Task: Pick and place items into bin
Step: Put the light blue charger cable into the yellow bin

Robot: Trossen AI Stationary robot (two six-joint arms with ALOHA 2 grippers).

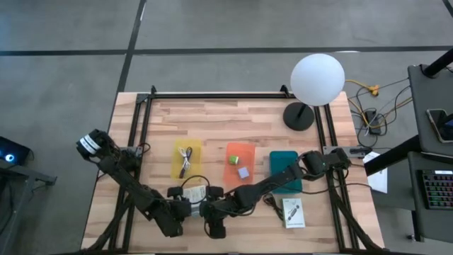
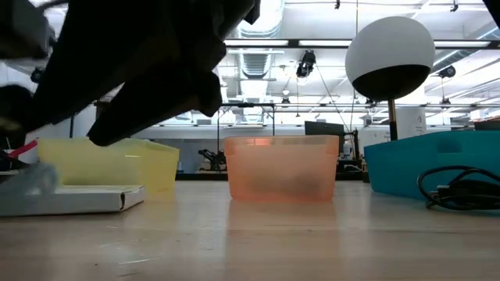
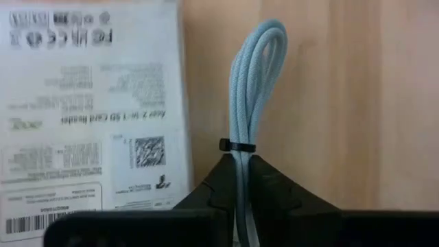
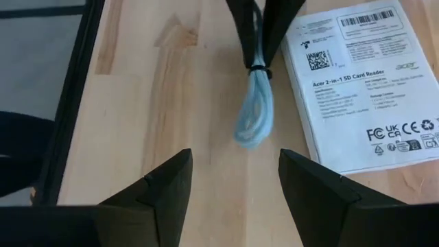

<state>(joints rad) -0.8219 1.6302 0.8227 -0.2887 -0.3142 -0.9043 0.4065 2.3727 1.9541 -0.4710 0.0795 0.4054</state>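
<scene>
Left wrist view: left gripper [image 3: 241, 180] clamped on pale-blue cord [image 3: 252, 89] beside card [image 3: 89, 116], near desk's front edge, for lifting; right gripper [image 4: 234, 182] spread, facing it.

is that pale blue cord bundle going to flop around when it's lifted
Probably only a little: the pale blue cord bundle is looped and cinched by a black tie, so it should stay together. The left end effector pinches it near the tie; the free loop may droop. It looks light.
</scene>
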